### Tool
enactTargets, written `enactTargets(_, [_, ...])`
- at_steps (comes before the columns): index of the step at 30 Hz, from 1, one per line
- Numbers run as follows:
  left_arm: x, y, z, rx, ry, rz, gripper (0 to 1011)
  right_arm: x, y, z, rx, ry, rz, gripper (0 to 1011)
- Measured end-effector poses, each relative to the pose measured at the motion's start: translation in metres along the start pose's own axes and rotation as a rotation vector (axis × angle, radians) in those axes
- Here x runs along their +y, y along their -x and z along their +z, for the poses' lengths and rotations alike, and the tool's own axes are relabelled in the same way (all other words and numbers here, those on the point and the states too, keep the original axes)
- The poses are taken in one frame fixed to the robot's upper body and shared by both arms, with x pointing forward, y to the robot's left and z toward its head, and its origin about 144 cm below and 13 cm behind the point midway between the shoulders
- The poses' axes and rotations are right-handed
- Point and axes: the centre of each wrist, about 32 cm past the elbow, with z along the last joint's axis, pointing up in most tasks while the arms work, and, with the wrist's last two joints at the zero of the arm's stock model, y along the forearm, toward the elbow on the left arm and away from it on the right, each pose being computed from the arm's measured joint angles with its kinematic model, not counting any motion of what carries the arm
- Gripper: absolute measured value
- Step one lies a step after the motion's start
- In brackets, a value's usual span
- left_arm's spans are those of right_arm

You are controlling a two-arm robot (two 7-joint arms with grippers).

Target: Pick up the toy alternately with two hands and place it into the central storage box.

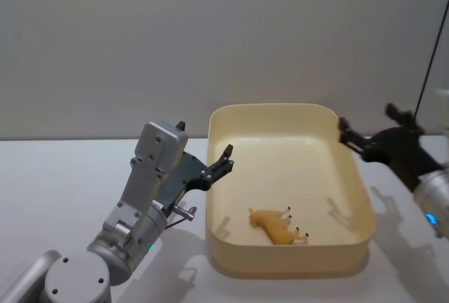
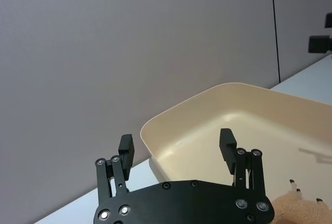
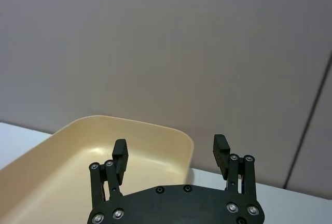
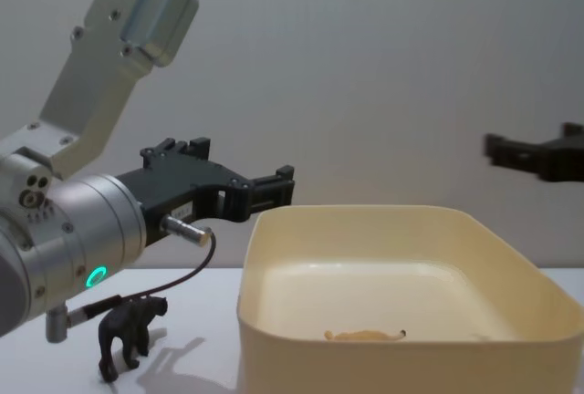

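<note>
Tan toy (image 1: 278,226) lies on its side low in the storage box (image 1: 280,261); in the chest view the front wall hides most of it. Left gripper (image 2: 176,141) and right gripper (image 3: 170,145) both spread, empty, flanking the box.

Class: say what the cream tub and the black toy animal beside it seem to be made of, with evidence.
Tub: likely moulded plastic; smooth, faintly glossy walls and rounded corners. Black toy animal: probably hard plastic or rubber, going by its stiff moulded legs; too small to confirm.
</note>
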Motion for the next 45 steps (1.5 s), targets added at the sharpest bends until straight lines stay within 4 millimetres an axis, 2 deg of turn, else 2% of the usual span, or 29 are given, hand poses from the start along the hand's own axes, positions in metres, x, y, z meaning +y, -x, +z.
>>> enactTargets(12, [0.0, 0.0, 0.0, 0.0, 0.0, 0.0, 1001, -0.044, -0.033, 0.001, -0.014, 0.007, -0.161, 1001])
enactTargets(15, [0.0, 0.0, 0.0, 0.0, 0.0, 0.0, 1001, -0.063, -0.043, 0.001, -0.019, 0.017, -0.222, 1001])
enactTargets(16, [0.0, 0.0, 0.0, 0.0, 0.0, 0.0, 1001, -0.063, -0.043, 0.001, -0.019, 0.017, -0.222, 1001])
enactTargets(18, [0.0, 0.0, 0.0, 0.0, 0.0, 0.0, 1001, -0.08, -0.052, 0.001, -0.023, 0.03, -0.269, 1001])
enactTargets(28, [0.0, 0.0, 0.0, 0.0, 0.0, 0.0, 1001, -0.118, -0.067, 0.0, -0.041, 0.09, -0.352, 1001])
enactTargets(36, [0.0, 0.0, 0.0, 0.0, 0.0, 0.0, 1001, -0.127, -0.071, -0.004, -0.053, 0.134, -0.351, 1001])
enactTargets(45, [0.0, 0.0, 0.0, 0.0, 0.0, 0.0, 1001, -0.123, -0.072, -0.015, -0.06, 0.184, -0.325, 1001])
